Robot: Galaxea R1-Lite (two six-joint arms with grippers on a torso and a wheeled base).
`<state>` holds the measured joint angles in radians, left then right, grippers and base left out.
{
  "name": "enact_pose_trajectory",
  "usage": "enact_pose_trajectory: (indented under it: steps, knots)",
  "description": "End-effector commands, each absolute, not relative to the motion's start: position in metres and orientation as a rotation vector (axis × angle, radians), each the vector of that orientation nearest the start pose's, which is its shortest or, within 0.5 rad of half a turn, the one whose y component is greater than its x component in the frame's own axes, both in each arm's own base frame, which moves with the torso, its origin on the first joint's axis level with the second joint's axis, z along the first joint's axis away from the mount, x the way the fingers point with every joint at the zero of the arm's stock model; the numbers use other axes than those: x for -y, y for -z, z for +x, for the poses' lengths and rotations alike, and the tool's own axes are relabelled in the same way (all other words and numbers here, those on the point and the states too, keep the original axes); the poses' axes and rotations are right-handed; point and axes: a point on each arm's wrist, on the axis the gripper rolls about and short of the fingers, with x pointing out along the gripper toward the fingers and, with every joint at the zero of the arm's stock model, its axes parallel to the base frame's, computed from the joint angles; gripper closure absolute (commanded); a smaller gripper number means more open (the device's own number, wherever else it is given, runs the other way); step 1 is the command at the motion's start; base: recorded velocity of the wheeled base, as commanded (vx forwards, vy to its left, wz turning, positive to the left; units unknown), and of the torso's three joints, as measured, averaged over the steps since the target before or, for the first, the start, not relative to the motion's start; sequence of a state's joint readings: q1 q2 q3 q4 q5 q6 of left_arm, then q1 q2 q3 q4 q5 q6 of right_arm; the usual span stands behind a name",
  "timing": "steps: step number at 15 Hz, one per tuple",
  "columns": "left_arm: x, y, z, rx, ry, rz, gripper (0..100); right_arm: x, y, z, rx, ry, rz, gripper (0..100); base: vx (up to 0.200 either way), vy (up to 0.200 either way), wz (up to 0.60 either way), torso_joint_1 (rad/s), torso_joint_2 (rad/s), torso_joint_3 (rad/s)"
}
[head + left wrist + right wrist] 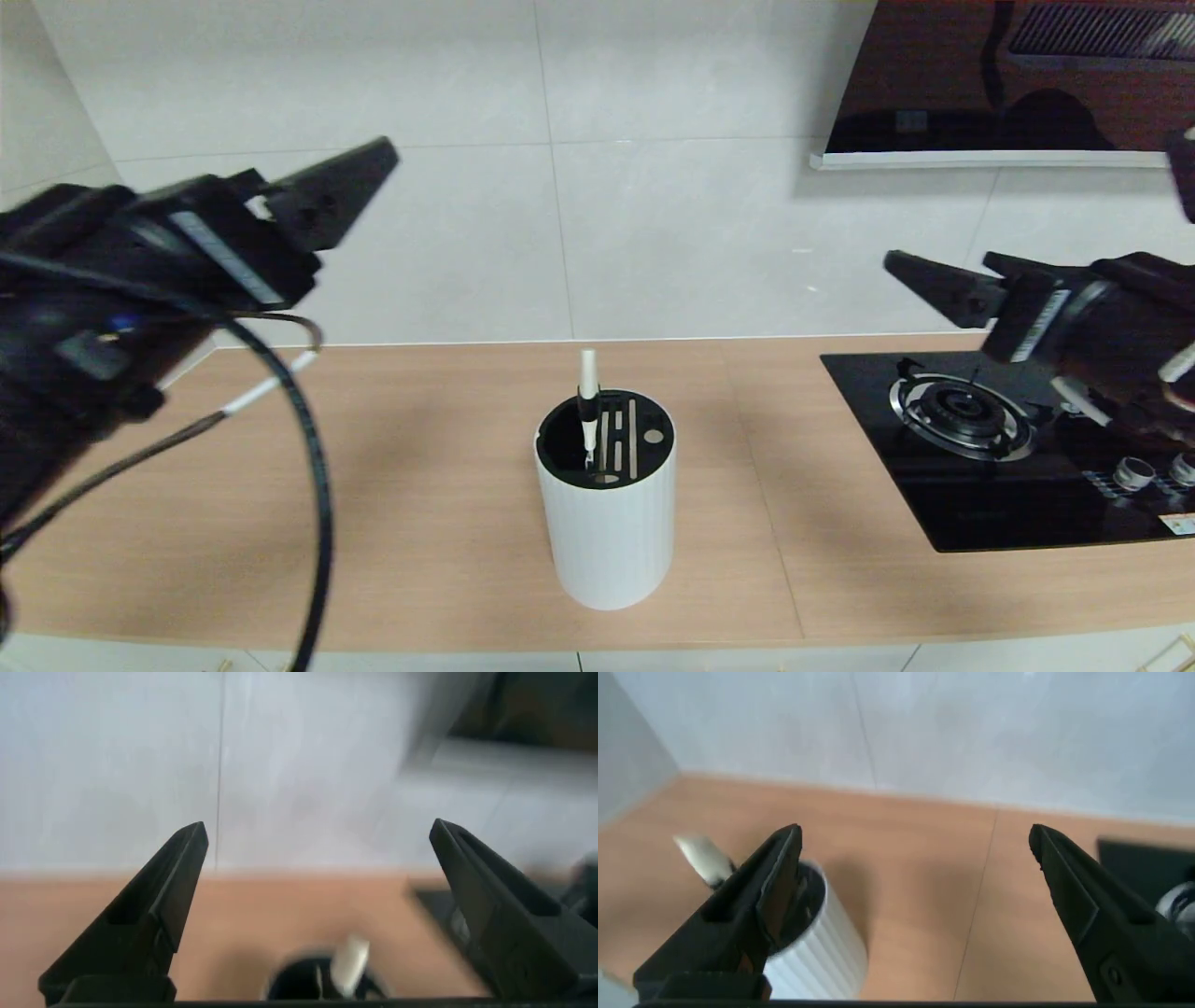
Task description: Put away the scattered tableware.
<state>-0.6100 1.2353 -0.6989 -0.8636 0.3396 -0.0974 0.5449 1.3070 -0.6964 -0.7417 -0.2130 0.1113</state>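
A white ribbed cylindrical holder point(609, 523) with a black slotted top stands mid-counter. One utensil with a white and black handle point(587, 392) sticks upright out of it. The holder point(817, 943) and the handle point(702, 857) also appear in the right wrist view, and the handle point(348, 963) shows blurred in the left wrist view. My left gripper point(318, 845) hangs raised at the left, open and empty. At the right, above the stove, my right gripper point(915, 845) is held open with nothing in it.
A black glass gas stove point(1008, 467) with a burner and knobs occupies the counter's right side. The wooden counter point(420, 523) has free room around the holder. A tiled wall stands behind, with a dark range hood point(1008, 84) at upper right.
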Motion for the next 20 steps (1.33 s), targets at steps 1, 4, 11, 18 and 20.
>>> enact_pose_trajectory:
  steps: [1, 4, 11, 18, 20]
  knots:
    - [0.032, -0.297, 0.069, 0.346, 0.304, -0.226, 0, -0.055, -0.27, 0.113, 0.231, -0.288, 0.184, 0, 0.0, 0.0, 0.0, 0.0, 0.0, 0.0]
    - [0.006, -0.281, 0.025, 0.286, 0.226, -0.19, 0, -0.022, -0.26, 0.057, 0.274, -0.241, 0.171, 0, 0.0, 0.0, 0.0, 0.0, 0.0, 0.0]
    - [-0.016, -0.227, -0.066, 0.362, 0.045, -0.121, 0, 0.016, -0.198, -0.055, 0.27, -0.012, 0.103, 0, 0.0, 0.0, 0.0, 0.0, 0.0, 0.0]
    - [-0.003, -0.187, -0.085, 0.396, -0.172, 0.027, 0, 0.001, -0.164, -0.068, 0.277, 0.048, 0.049, 0, 0.0, 0.0, 0.0, 0.0, 0.0, 0.0]
    - [-0.005, -0.162, -0.064, 0.317, -0.254, 0.043, 0, 0.001, -0.129, -0.047, 0.136, 0.063, 0.041, 0, 0.0, 0.0, 0.0, 0.0, 0.0, 0.0]
